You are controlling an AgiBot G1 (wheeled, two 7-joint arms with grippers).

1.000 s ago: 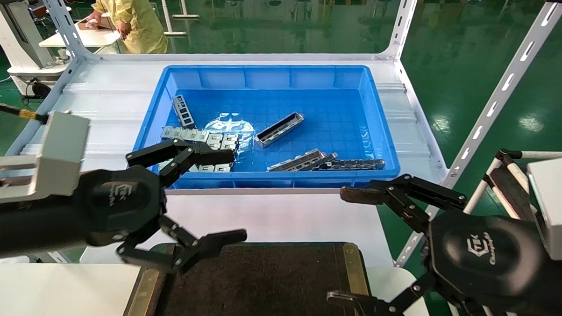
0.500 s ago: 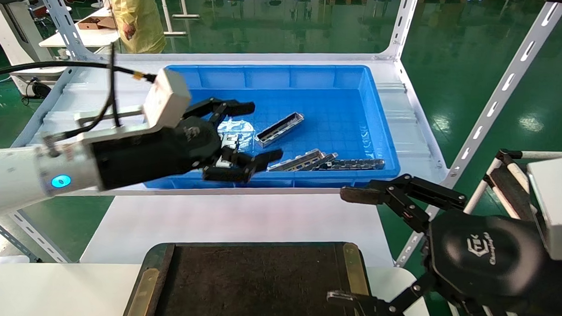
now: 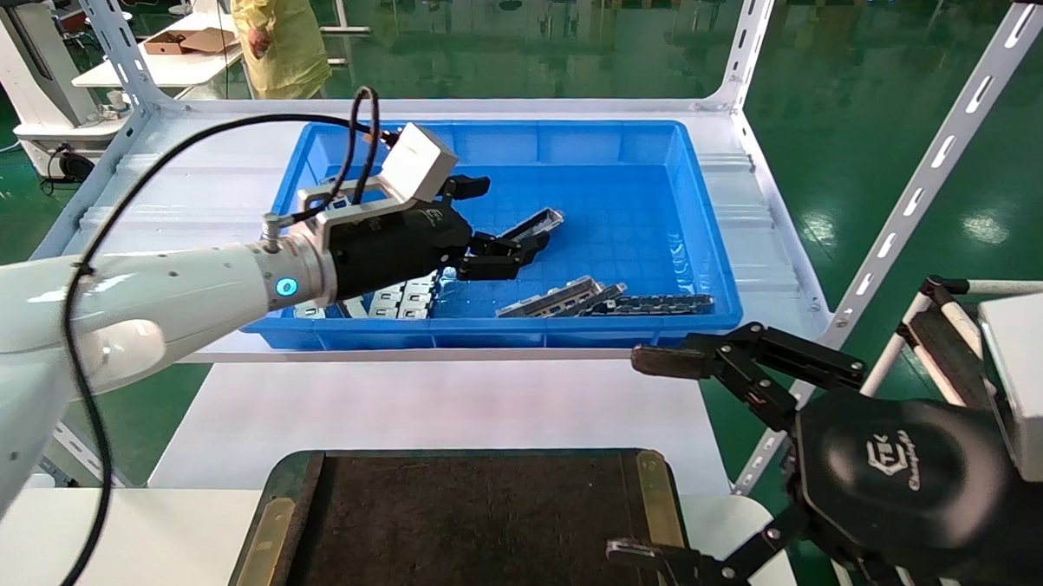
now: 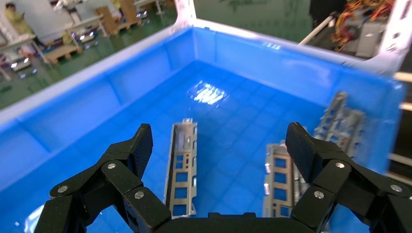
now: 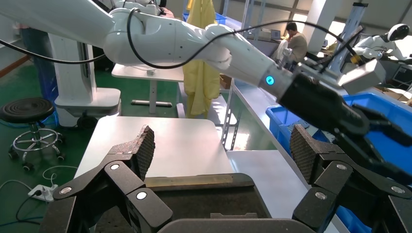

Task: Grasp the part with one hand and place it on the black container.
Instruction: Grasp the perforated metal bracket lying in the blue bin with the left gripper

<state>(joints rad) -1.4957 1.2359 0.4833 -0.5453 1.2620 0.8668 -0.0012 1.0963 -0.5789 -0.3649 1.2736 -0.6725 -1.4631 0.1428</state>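
The part (image 3: 537, 224), a silver-grey channel with rectangular cutouts, lies slanted in the middle of the blue bin (image 3: 527, 130). My left gripper (image 3: 498, 225) is open and empty, reaching into the bin low over the part's near end, one finger on each side. In the left wrist view the part (image 4: 182, 170) lies between the gripper's (image 4: 221, 145) spread fingers, nearer one of them, with no contact seen. The black container (image 3: 478, 534) lies at the near edge of the table. My right gripper (image 3: 637, 457) is open and empty beside the container's right edge; the right wrist view shows it (image 5: 222, 145) over the container (image 5: 194, 199).
Flat slotted plates (image 3: 404, 298) lie at the bin's front left, partly under my left arm. More channel pieces (image 3: 565, 296) and darker strips (image 3: 660, 305) lie at the front right. Another piece (image 4: 279, 184) lies by the other left finger. A slotted shelf upright (image 3: 925, 177) stands to the right.
My left arm moved down from beside the black container and forward into the blue bin, ending over the part with the gripper still open. The right arm has not moved.
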